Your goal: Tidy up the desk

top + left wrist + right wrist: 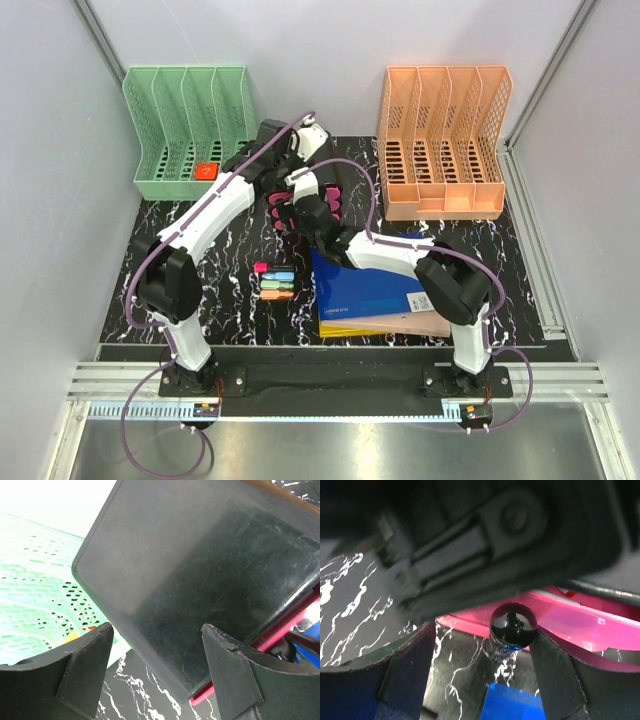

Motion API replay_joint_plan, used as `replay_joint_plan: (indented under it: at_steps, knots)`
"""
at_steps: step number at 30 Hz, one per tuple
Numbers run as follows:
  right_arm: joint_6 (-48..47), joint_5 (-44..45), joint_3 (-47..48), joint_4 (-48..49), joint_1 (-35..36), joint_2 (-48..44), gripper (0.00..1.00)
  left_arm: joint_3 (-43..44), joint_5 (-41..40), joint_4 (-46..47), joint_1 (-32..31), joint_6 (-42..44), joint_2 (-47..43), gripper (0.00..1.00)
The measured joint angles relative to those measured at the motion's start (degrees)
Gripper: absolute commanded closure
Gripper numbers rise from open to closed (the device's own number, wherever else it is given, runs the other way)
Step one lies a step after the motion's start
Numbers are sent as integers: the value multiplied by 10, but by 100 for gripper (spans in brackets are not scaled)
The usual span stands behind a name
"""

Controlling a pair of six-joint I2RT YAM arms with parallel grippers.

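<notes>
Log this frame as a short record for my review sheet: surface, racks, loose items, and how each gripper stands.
surface: desk, black with white veining
back left: green file rack, small red item inside
back right: orange file rack
loose items: four highlighters in a row; blue book topping a stack
left gripper: open, black slab with a pink edge close in front
right gripper: open, close to the left one at mid-desk

Marbled black desk [520,262], green rack [190,130] back left, orange rack [445,140] back right, coloured markers [275,282] beside blue book [365,288] near centre
</notes>
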Motion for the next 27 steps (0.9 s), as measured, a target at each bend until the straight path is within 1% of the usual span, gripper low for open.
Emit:
replay_joint_plan:
  at_steps: [7, 11, 13, 16, 20, 24, 27]
  knots:
    - [-27, 22, 3, 40, 0, 17, 15, -10, 2, 2, 3, -1, -8, 23]
    - [-27, 31, 0, 54, 2, 17, 13, -12, 3, -5, 4, -4, -13, 24]
    - [-22, 30, -15, 63, 2, 10, 13, -12, 4, -10, 4, -6, -15, 24]
    - [-2, 24, -69, 64, 2, -23, 12, -7, 14, -29, 11, -20, -20, 24]
    - [26, 19, -132, 62, 2, -68, 13, 11, 39, -69, 38, -48, -20, 23]
    - [46, 19, -142, 62, 2, -73, 15, 25, 45, -98, 65, -67, -19, 23]
    - [50, 21, -141, 63, 2, -72, 17, 45, 45, -108, 68, -74, -9, 23]
